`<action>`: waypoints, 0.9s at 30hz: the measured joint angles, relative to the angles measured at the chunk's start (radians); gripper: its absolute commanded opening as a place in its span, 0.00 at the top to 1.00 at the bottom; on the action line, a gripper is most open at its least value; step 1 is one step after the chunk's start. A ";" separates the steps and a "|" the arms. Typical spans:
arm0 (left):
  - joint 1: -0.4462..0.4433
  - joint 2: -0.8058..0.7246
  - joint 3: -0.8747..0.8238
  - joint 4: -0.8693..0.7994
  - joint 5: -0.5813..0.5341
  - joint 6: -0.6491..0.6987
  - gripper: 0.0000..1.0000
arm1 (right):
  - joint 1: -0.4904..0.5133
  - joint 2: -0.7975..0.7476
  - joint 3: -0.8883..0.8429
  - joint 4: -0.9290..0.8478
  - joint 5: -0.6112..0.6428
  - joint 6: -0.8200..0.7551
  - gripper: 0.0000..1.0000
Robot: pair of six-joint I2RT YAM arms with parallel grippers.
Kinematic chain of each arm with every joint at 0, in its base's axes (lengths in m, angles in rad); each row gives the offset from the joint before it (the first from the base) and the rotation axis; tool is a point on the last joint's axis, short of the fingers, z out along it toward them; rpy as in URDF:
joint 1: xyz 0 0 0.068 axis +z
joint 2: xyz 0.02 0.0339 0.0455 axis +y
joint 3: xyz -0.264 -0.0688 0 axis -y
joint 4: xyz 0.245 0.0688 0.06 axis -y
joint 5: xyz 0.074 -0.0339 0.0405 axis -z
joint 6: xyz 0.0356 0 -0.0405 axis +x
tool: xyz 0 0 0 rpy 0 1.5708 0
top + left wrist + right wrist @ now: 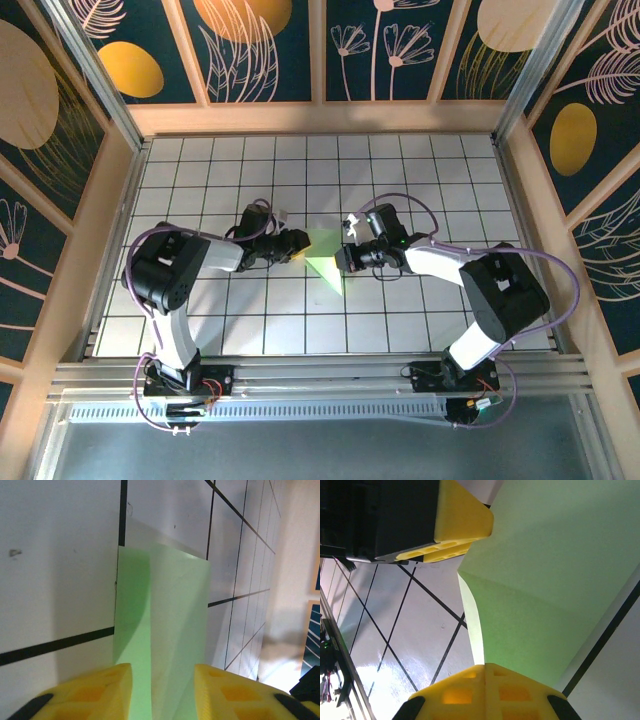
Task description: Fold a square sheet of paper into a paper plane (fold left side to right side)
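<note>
Creased pale green sheet of thin paper (325, 262) at centre of white gridded tabletop (420, 180). Long axis roughly 12–6, narrow tip toward 6. Left gripper (297, 246) at sheet's 9 o'clock, right gripper (347, 258) at its 3; both just beside it, neither clearly nearer. Left yellow fingers (112, 685) apart, sheet running between them, not pinched. Right yellow fingers (465, 525) also spread, curled-up paper between; lower pad possibly touching edge, unclear. Fold runs 9 toward 3, so lift likely starts on left arm's side.

Bright light; glare on the table (380, 680); soft shadows.
</note>
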 measured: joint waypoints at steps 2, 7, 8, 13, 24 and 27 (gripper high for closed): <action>0.000 0.007 0.008 0.000 0.005 0.001 0.82 | -0.002 0.000 -0.003 0.003 -0.003 0.000 1.00; 0.000 0.009 0.019 0.000 0.005 0.005 1.00 | -0.003 -0.002 -0.004 -0.009 0.022 0.006 0.70; 0.000 0.009 0.019 0.000 0.005 0.009 1.00 | -0.004 -0.004 -0.003 -0.017 0.032 0.002 0.67; -0.005 0.002 0.014 0.000 -0.007 0.002 1.00 | -0.002 -0.055 0.031 -0.122 0.171 0.013 0.57; -0.066 -0.087 -0.075 0.047 -0.134 -0.140 1.00 | 0.334 -0.100 0.185 -0.357 0.653 0.133 0.45; -0.078 -0.087 -0.078 0.056 -0.153 -0.164 1.00 | 0.431 -0.032 0.208 -0.394 0.750 0.169 0.41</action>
